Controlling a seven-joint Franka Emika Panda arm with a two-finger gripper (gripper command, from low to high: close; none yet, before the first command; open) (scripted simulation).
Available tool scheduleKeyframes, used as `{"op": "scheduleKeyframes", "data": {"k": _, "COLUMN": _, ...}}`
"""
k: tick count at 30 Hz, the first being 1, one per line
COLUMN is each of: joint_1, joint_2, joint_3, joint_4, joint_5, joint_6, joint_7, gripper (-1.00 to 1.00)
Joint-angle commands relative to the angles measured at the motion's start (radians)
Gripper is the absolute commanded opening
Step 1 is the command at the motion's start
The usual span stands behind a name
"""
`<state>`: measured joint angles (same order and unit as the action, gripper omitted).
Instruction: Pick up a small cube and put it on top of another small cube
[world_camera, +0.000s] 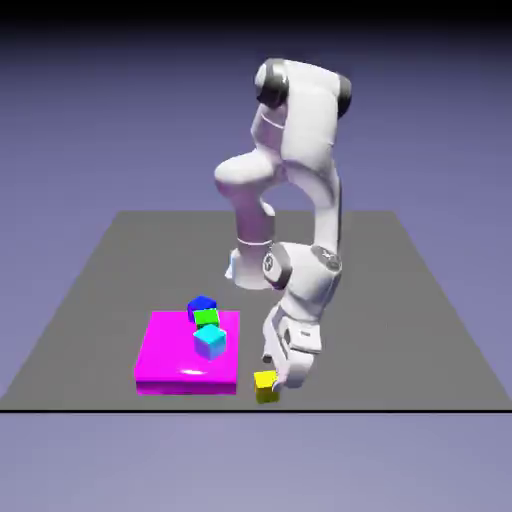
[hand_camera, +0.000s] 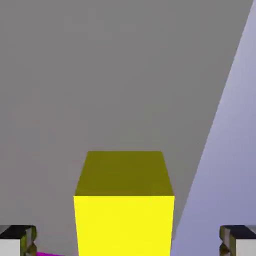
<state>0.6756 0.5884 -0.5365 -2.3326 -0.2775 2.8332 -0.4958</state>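
**Exterior view and hand view: gripper poised at the yellow cube, stacking not yet done**

Exterior view: the gripper (world_camera: 277, 378) hangs low at the yellow cube (world_camera: 266, 386), which sits on the grey surface (world_camera: 420, 310) near its front edge, just beside the magenta slab (world_camera: 170, 355). On that slab a blue cube (world_camera: 201, 306), a green cube (world_camera: 206, 319) and a cyan cube (world_camera: 210, 341) crowd together; whether any rests on another I cannot tell. The yellow cube appears unlifted, so pick-up, carry and placing remain.

Hand view: the yellow cube (hand_camera: 124, 210) fills the gap between the fingertips (hand_camera: 17, 240), which stand wide apart and clear of its sides, gripping nothing. No writing, brand or label shows anywhere.
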Motion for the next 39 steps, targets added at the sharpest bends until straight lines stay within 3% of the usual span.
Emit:
{"op": "scheduleKeyframes", "data": {"k": 1, "joint_1": -0.005, "joint_2": 0.008, "joint_3": 0.004, "joint_4": 0.002, "joint_5": 0.002, "joint_6": 0.007, "joint_7": -0.001, "gripper": 0.00}}
{"op": "scheduleKeyframes", "data": {"k": 2, "joint_1": -0.005, "joint_2": 0.008, "joint_3": 0.004, "joint_4": 0.002, "joint_5": 0.002, "joint_6": 0.007, "joint_7": -0.001, "gripper": -1.00}}
{"op": "scheduleKeyframes", "data": {"k": 8, "joint_1": 0.097, "joint_2": -0.173, "joint_3": -0.074, "joint_4": -0.039, "joint_5": -0.044, "joint_6": -0.139, "joint_7": 0.014, "gripper": -1.00}}
{"op": "scheduleKeyframes", "data": {"k": 24, "joint_1": -0.073, "joint_2": -0.735, "joint_3": -0.202, "joint_4": -0.165, "joint_5": -0.178, "joint_6": -0.730, "joint_7": 0.657, "gripper": -1.00}}
{"op": "scheduleKeyframes", "data": {"k": 31, "joint_1": -0.095, "joint_2": -0.568, "joint_3": -0.235, "joint_4": -0.241, "joint_5": -0.133, "joint_6": -0.499, "joint_7": 0.618, "gripper": -1.00}}
{"op": "scheduleKeyframes", "data": {"k": 32, "joint_1": -0.095, "joint_2": -0.568, "joint_3": -0.235, "joint_4": -0.241, "joint_5": -0.133, "joint_6": -0.499, "joint_7": 0.618, "gripper": 1.00}}
{"op": "scheduleKeyframes", "data": {"k": 39, "joint_1": -0.073, "joint_2": -0.735, "joint_3": -0.202, "joint_4": -0.165, "joint_5": -0.178, "joint_6": -0.730, "joint_7": 0.657, "gripper": 1.00}}
